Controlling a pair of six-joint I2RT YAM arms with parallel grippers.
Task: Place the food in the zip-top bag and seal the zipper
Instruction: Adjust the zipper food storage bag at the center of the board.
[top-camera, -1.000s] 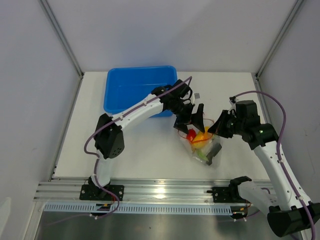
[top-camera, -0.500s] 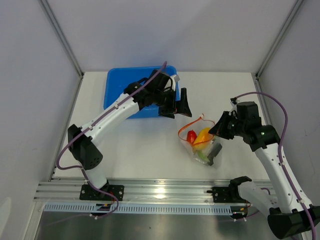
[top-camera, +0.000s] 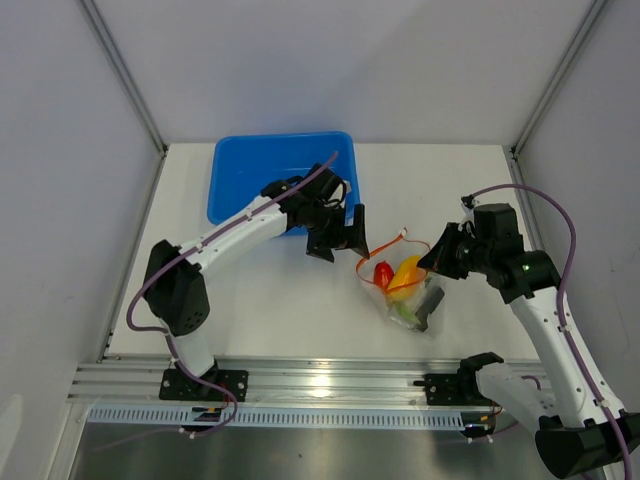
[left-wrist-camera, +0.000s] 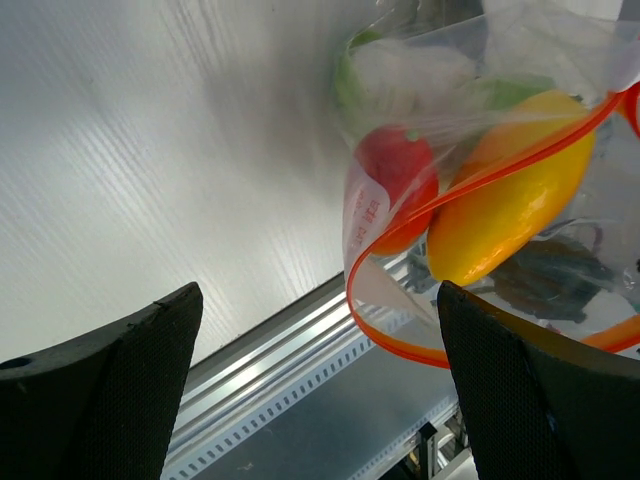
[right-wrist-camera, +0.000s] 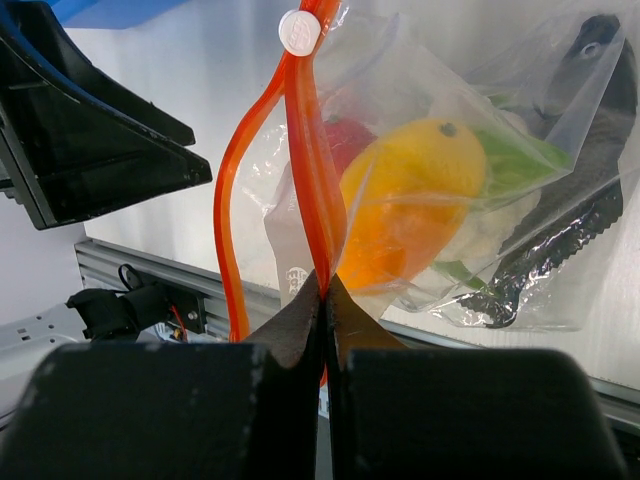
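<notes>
Toward the near edge of the counter (top-camera: 280, 300), right of its middle, lay the clear bag (top-camera: 412, 298) with the food inside it. The dark grey fish piece (top-camera: 431, 303) and the cauliflower (top-camera: 402, 312) were at its near end. The orange piece (top-camera: 406, 272) and the red pepper (top-camera: 383, 271) sat side by side just under its mouth. The mouth faced the far edge and gaped in a loop, so the zipper (right-wrist-camera: 300, 150) was unsealed, its white slider (right-wrist-camera: 297, 32) at the end of the strip. The right claw (right-wrist-camera: 327, 290) was clamped tight on that strip at the bag's right side. The left claw (top-camera: 338, 240) hung spread wide and empty just left of the mouth, not touching it. Beyond it, the blue tub (top-camera: 250, 180) stood at the far left of the counter.
</notes>
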